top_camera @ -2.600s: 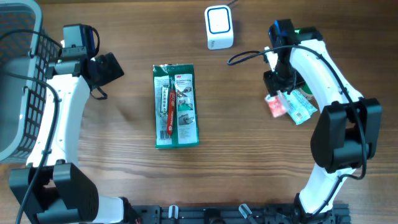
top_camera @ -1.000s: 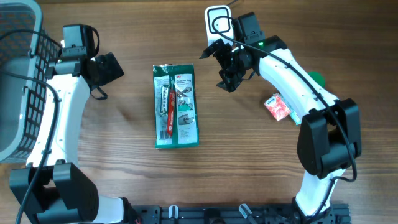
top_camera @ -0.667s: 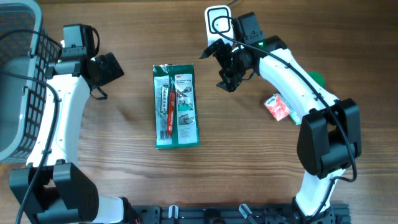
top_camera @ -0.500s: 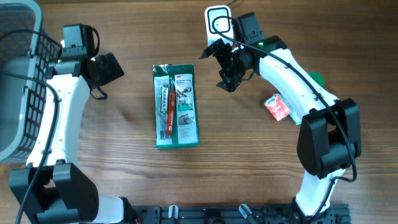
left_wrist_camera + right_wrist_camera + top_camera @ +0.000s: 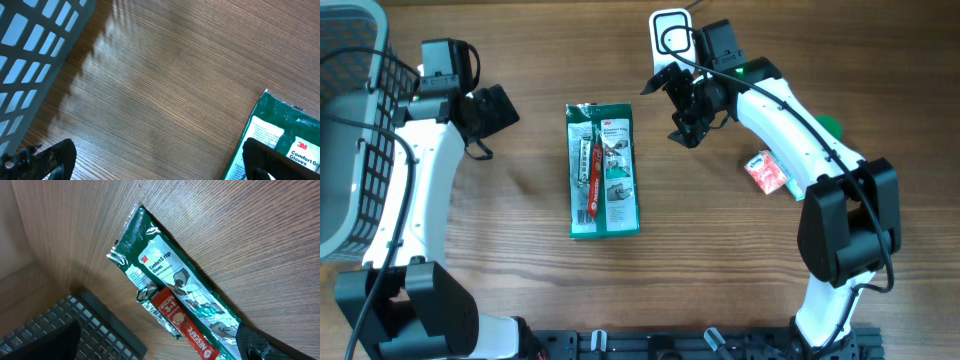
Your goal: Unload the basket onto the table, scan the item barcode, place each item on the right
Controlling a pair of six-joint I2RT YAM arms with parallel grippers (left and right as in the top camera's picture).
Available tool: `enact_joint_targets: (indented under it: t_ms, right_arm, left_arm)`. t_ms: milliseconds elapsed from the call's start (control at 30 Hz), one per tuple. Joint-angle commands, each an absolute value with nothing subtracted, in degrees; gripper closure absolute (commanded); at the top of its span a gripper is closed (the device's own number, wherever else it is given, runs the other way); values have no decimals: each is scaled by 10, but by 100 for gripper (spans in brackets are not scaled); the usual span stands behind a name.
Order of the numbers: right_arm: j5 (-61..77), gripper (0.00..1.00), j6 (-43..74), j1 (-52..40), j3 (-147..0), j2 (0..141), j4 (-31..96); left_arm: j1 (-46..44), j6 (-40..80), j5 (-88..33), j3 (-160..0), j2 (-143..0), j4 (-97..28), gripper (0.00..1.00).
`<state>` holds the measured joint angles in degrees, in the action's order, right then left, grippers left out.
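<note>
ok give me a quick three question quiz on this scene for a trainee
1. True or false: the right gripper is holding the green glove pack.
2. What lies on top of the green glove pack? A) a red sachet B) a blue cup C) a pair of scissors
3. Fill in: the basket stands on the robot's ____ side.

Key: 1 false, the gripper is open and apart from the pack; 2 A; 3 left.
</note>
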<state>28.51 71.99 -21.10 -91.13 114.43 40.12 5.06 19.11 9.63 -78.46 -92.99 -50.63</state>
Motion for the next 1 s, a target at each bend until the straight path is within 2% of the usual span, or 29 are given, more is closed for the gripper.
enact_joint_targets:
  t_ms: [0, 967]
  right_arm:
    - [294, 0, 726, -209, -910, 1151, 399]
    - [281, 0, 732, -209, -910, 1151, 389]
  left_arm:
    - [54, 182, 101, -791, -926, -506, 0]
    - [54, 182, 102, -791, -926, -506, 0]
